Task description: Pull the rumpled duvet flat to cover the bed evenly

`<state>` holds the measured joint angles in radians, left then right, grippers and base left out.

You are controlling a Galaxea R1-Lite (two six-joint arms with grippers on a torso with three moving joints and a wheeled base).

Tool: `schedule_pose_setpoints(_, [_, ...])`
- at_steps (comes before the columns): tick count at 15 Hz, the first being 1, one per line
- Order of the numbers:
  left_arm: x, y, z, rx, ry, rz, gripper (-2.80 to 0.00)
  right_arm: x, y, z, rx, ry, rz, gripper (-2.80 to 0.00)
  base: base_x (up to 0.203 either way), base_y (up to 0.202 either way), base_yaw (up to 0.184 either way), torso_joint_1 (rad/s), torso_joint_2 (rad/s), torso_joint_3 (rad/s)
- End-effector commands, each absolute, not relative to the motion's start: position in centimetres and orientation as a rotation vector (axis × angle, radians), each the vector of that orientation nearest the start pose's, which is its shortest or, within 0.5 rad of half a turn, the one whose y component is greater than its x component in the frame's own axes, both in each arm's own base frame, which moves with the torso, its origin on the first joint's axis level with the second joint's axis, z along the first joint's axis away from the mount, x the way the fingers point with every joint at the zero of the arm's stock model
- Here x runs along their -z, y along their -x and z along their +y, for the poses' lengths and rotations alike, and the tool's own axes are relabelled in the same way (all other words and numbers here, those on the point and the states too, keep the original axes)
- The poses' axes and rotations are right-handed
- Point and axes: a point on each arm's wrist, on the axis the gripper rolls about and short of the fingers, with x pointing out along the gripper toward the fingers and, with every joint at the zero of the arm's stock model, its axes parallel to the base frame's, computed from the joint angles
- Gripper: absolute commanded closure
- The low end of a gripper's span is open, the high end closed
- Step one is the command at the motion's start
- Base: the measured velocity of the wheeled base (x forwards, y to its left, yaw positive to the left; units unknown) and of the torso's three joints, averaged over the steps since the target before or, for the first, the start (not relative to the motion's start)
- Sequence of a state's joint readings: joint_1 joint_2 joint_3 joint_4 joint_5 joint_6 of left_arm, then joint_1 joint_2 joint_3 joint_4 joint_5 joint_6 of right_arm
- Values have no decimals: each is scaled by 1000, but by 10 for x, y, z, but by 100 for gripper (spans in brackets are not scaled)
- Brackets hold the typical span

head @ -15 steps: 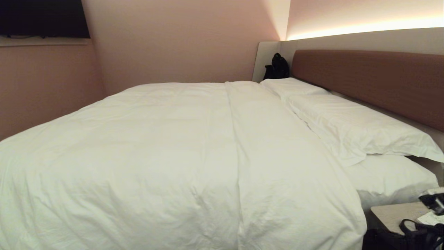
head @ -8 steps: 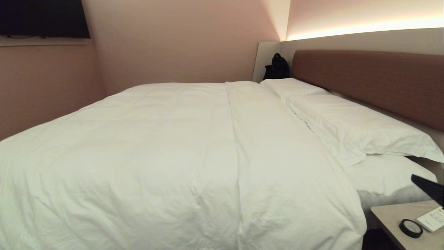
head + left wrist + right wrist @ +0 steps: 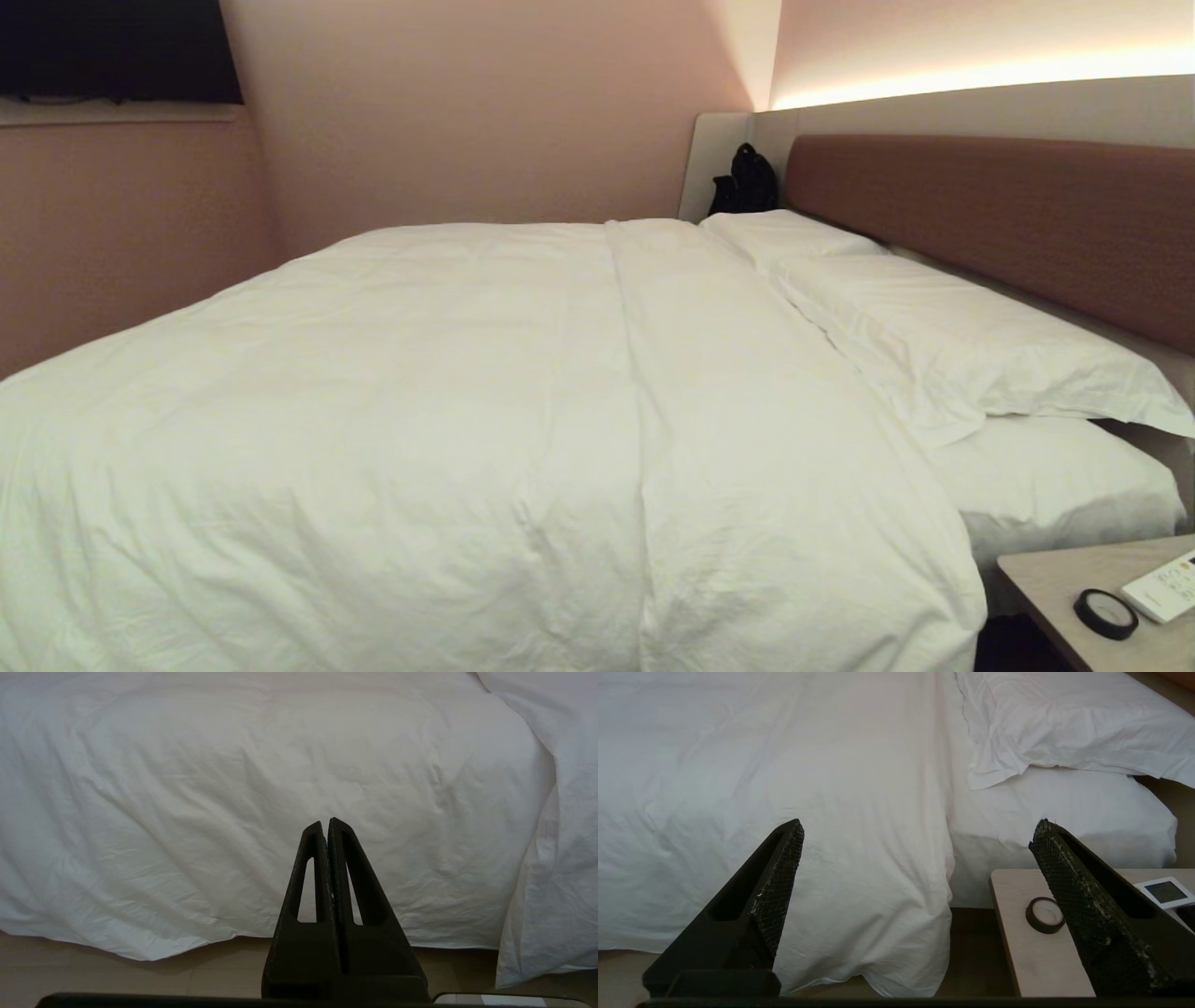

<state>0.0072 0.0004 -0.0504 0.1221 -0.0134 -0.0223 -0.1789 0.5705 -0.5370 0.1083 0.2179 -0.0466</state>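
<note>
Duvet (image 3: 467,420): white, puffy, softly creased, spread across the bed (image 3: 1055,485)
Writing: none readable
Left gripper (image 3: 326,823): clenched, empty
Right gripper (image 3: 915,833): spread wide, empty

Neither of my arms shows up in the head view. The duvet (image 3: 485,420) runs off the bottom and left edges there, so I can't see its hem. The black thing (image 3: 744,179) by the headboard (image 3: 1008,219)? Too dark to identify.

Matte black left tool (image 3: 326,823): two tapered triangular fingers (image 3: 310,877), each with a long slot cut through, on a blocky black base. Matte black right tool (image 3: 915,830): wedge-shaped fingers (image 3: 777,884), inner faces of rough crosshatched padding, scuffed with pale specks.
</note>
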Motion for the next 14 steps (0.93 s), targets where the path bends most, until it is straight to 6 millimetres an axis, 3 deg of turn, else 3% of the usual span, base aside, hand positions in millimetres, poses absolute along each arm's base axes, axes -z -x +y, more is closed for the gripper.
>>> schedule_pose_setpoints(1, [-77, 27, -1, 5, 24, 74, 0, -208, 8, 6, -47, 15, 153, -280, 0, 0, 0, 0, 0, 0])
schedule_pose_setpoints(5, [-77, 27, -1, 5, 24, 74, 0, -199, 43, 12, -48, 17, 102, -280, 0, 0, 0, 0, 0, 0])
schedule_pose_setpoints(7, [-77, 27, -1, 7, 24, 74, 0, -206, 50, 12, -39, -30, 88, -280, 0, 0, 0, 0, 0, 0])
schedule_pose_setpoints(8, [-77, 27, -1, 7, 24, 74, 0, -210, 52, 13, -42, -47, 78, -102, 0, 0, 0, 0, 0, 0])
schedule_pose_setpoints(9, [-77, 27, -1, 7, 24, 74, 0, -212, 53, 12, -58, -46, 69, 0, 0, 0, 0, 0, 0, 0])
schedule_pose_setpoints(14, [-77, 27, -1, 7, 24, 74, 0, -219, 61, -1, -88, -38, 49, 0, 0, 0, 0, 0, 0, 0])
